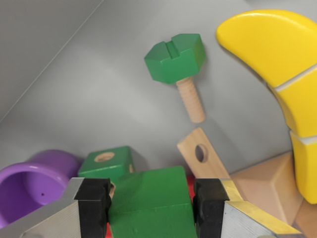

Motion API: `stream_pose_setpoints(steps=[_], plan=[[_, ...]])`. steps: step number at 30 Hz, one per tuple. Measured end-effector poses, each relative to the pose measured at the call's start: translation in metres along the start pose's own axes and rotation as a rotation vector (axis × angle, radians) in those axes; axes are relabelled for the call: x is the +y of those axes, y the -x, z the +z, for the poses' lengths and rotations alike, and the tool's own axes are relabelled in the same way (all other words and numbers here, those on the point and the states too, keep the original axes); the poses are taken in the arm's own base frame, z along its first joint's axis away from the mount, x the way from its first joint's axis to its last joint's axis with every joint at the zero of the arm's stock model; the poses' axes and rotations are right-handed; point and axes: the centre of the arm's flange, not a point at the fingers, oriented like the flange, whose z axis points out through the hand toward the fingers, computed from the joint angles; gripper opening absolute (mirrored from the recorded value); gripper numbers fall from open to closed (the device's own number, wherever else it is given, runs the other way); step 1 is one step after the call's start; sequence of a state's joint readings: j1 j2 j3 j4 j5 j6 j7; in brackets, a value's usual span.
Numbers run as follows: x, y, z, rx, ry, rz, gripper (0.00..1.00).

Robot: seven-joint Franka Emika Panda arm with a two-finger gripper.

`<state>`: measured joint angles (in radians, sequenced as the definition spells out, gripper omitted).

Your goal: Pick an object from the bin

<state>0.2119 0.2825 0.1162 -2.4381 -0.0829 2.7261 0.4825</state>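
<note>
In the wrist view, the claw (151, 206) sits at the bottom edge of the picture, its two black pads (93, 203) set apart by the width of a large green block (151, 203). The block fills the gap between them, and each pad appears pressed against one of its side faces, so the claw is clamped on it. A sliver of something red shows just behind the block on the wrist view's right, too hidden to identify.

Taking the green block as the landmark, a smaller green cube (106, 164) with a round hole in its top lies just behind it toward the wrist view's left. Further left of that rests a purple cup (29, 181), its open mouth turned toward the camera. Just behind the block on the right, a flat wooden bar (203, 154) with a hole leans tilted. Well above the block, a green-headed wooden bolt (179, 67) lies against the grey bin floor (99, 89), its threaded shank pointing down toward the bar. To the right of the block sit a plain wooden block (270, 186) and, over it, a curved yellow banana (287, 74) made of sliced segments.
</note>
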Motion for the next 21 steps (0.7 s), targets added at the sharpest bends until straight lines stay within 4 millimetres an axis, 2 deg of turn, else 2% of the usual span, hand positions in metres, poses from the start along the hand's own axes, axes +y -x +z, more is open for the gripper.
stream_pose_setpoints(steps=[21], plan=[[0.001,0.001,-0.086,-0.003,0.001,0.001,0.0]])
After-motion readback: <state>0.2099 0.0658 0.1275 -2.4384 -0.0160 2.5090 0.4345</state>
